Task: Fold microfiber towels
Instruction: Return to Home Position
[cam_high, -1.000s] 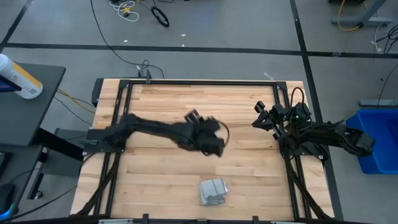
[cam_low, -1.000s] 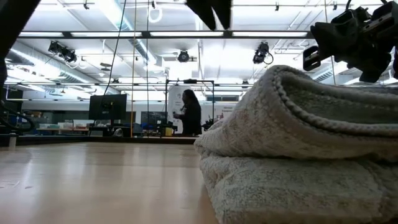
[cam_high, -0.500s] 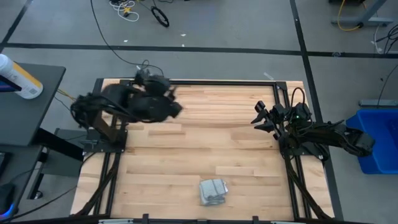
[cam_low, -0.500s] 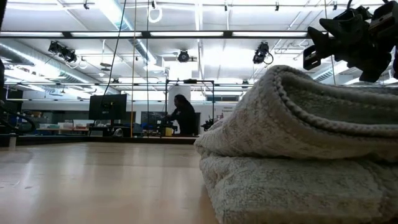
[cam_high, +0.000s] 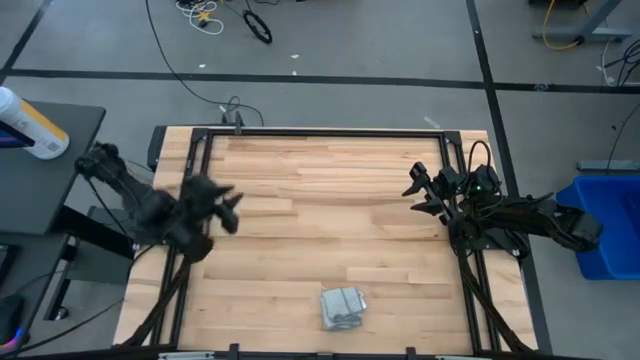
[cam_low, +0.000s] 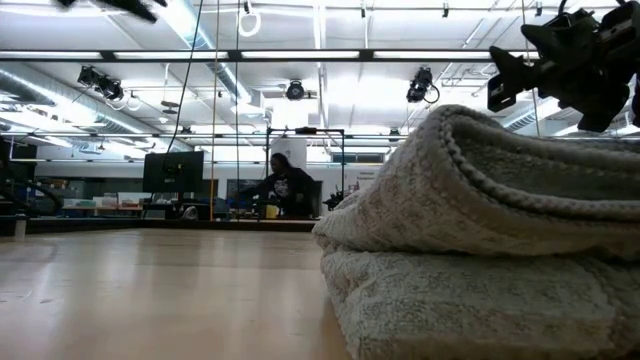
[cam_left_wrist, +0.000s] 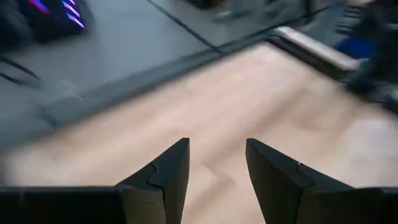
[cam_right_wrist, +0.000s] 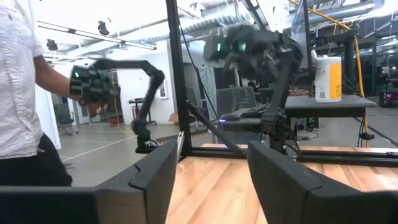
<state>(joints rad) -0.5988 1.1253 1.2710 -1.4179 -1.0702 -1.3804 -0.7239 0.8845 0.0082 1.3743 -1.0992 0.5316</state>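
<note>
Grey folded towel (cam_high: 343, 307), cropped in low view.

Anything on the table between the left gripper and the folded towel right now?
No. In the high view, only bare wooden tabletop lies between the left gripper and the folded towel.

Overhead, table-level views share towel (cam_high: 343, 307); latter seemingly very close.

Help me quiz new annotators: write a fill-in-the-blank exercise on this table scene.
The pale grey-blue microfiber towel lies ____ on the light wooden table.
The left gripper, open, holds ____.
The right gripper has its fingers ____.
The bright blue plastic bin stands off the table, beside the ____ arm.
Missing: folded; nothing; open; right.
</note>
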